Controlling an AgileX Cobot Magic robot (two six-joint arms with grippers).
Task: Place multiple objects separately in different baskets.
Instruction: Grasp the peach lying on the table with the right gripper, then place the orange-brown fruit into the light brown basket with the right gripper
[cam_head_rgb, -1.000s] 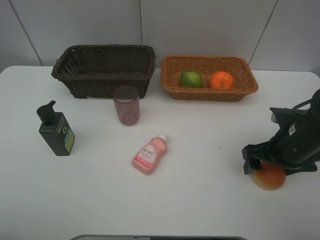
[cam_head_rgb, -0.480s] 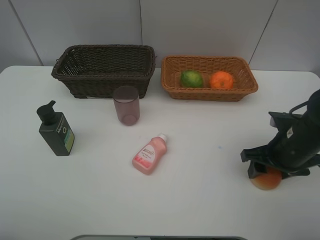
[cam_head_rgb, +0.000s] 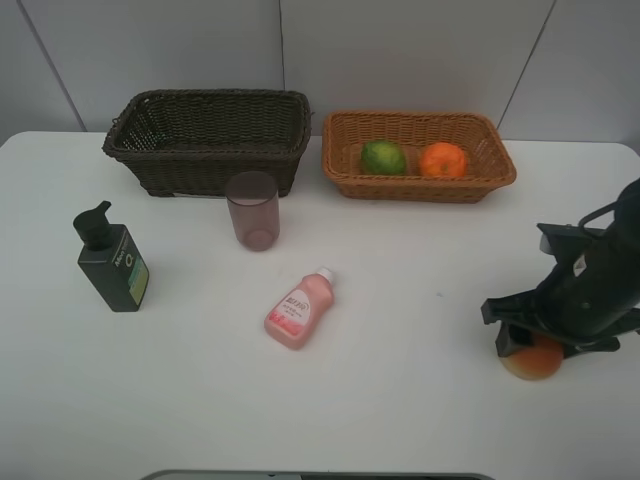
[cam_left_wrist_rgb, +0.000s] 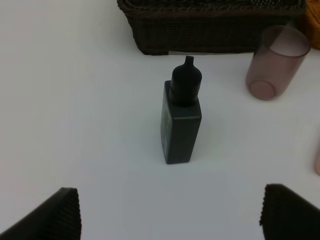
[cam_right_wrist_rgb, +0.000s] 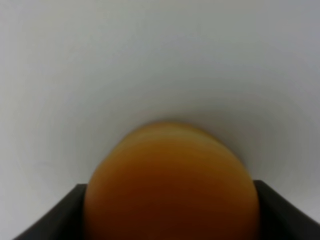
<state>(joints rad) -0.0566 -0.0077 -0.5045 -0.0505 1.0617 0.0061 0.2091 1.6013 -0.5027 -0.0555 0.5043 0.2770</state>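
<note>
even, soft overhead light, faint shadows; right wrist view's fruit is blurred.

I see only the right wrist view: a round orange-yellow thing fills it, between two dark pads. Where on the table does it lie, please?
Observer: The red-yellow fruit lies near the right front of the white table, with the right gripper shut on it.
Operator: Which things are in a basket?
Observer: The green citrus and the orange lie side by side in the light tan basket.
Operator: What does the left arm do?
Observer: The left gripper is open, facing the upright dark green pump bottle without touching it.
</note>
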